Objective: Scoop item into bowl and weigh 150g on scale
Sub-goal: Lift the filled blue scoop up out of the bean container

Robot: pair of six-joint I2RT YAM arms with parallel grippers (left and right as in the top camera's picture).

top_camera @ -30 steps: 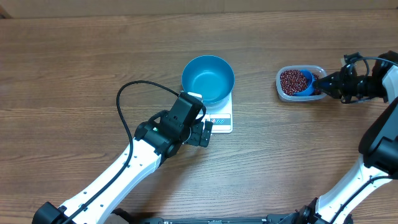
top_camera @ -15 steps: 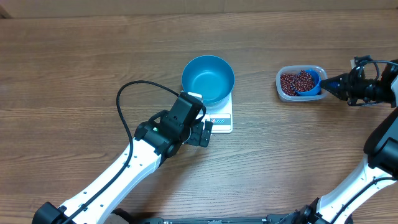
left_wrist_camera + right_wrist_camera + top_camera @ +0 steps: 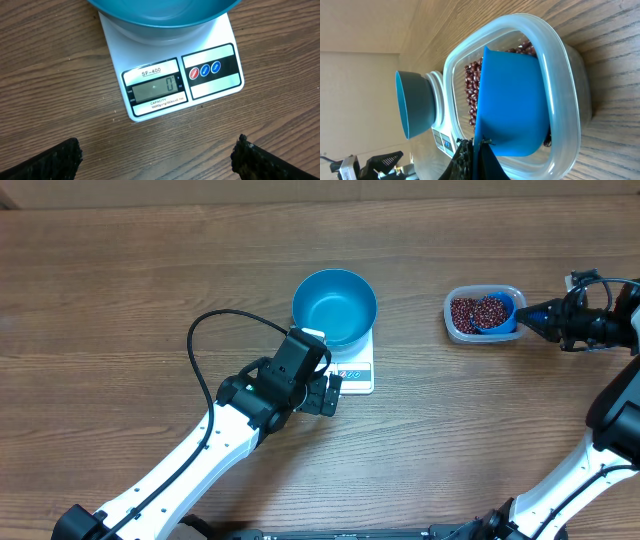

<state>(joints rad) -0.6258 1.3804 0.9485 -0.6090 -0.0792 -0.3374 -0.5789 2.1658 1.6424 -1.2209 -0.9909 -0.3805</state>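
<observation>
While the wooden table (image 3: 120,280) is carrying everything, the blue bowl (image 3: 334,305) is sitting empty on the white scale (image 3: 170,75), whose display is showing zero. The left claw (image 3: 157,157) is hovering just in front of the scale with its fingers spread wide, gripping nothing. Well off to the right, the clear tub (image 3: 448,320) is holding the beans (image 3: 470,310). The right claw (image 3: 530,313), pinched tight on the handle of the small blue scoop (image 3: 512,100), is dipping it in among them. I reckon the trip across to the bowl is where things could be going wrong. A heaped or tilting scoop would be spilling beans onto the table, or its lip could be catching the tub's rim and dragging the tub along.
</observation>
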